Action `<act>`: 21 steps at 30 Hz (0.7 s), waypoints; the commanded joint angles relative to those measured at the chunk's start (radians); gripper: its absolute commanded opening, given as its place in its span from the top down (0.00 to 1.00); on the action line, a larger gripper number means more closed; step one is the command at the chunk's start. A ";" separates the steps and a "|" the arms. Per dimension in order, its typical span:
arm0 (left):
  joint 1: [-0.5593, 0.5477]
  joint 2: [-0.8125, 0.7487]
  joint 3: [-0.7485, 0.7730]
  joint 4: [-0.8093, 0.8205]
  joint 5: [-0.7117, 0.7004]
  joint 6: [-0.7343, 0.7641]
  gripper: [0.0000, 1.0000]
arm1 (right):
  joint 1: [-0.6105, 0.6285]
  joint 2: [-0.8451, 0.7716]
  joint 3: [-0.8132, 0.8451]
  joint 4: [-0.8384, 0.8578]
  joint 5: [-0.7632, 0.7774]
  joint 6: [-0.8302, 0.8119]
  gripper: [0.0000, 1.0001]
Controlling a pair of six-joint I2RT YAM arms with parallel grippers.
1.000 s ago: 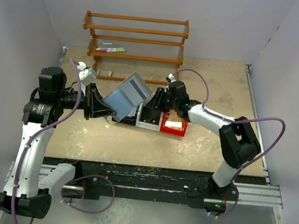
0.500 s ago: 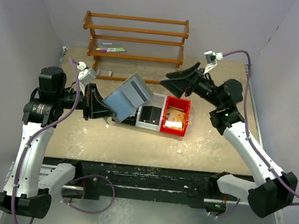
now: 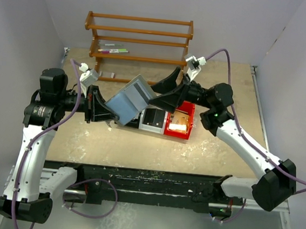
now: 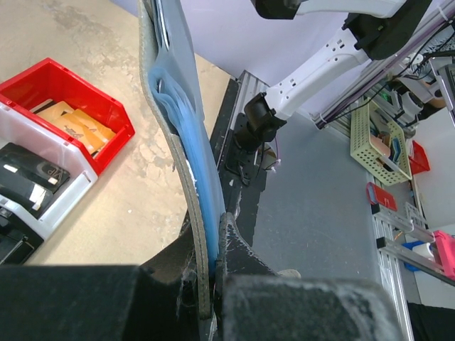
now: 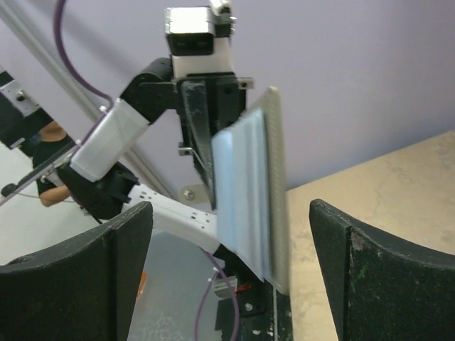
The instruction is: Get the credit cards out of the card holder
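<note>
Clamping holder (image 3: 134,98) by its left corner, left gripper (image 3: 108,113) held it tilted over bins (image 3: 153,121); right gripper (image 3: 162,91) gaped wide just right of it.

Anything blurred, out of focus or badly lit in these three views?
Top external: evenly lit and sharp, with only soft shadows. Left wrist: the fingers of the left gripper are dark and soft at the bottom; the card holder and red bin read clearly. Right wrist: the fingers of the right gripper are dark, blurred masses at both sides; the card holder between them is blurred too.
</note>
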 commanded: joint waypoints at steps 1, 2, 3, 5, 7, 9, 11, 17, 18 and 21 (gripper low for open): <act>0.002 0.005 0.033 0.046 0.040 -0.007 1.00 | 0.058 0.000 0.095 -0.022 -0.015 -0.100 0.16; 0.002 0.009 0.034 0.045 0.039 -0.008 1.00 | 0.073 0.006 0.099 -0.042 -0.008 -0.114 0.22; 0.002 0.014 0.033 0.044 0.039 -0.009 1.00 | 0.082 0.011 0.104 -0.061 0.003 -0.129 0.28; 0.002 0.022 0.029 0.042 0.036 -0.009 1.00 | 0.098 0.021 0.116 -0.132 0.027 -0.159 0.38; 0.002 0.028 0.026 0.040 0.035 -0.008 1.00 | 0.110 0.026 0.133 -0.205 0.053 -0.204 0.51; 0.002 0.029 0.023 0.036 0.029 -0.002 1.00 | 0.128 0.019 0.146 -0.289 0.107 -0.268 0.74; 0.002 0.032 0.021 0.036 0.014 -0.002 1.00 | 0.148 0.005 0.147 -0.344 0.163 -0.320 0.92; 0.002 0.063 0.009 0.060 -0.130 -0.064 1.00 | 0.184 -0.021 0.090 -0.267 0.167 -0.283 1.00; 0.002 0.068 0.001 0.076 -0.169 -0.090 1.00 | 0.191 -0.019 0.085 -0.255 0.158 -0.266 1.00; 0.002 0.082 -0.022 0.091 -0.293 -0.128 1.00 | 0.213 -0.005 0.080 -0.203 0.130 -0.221 1.00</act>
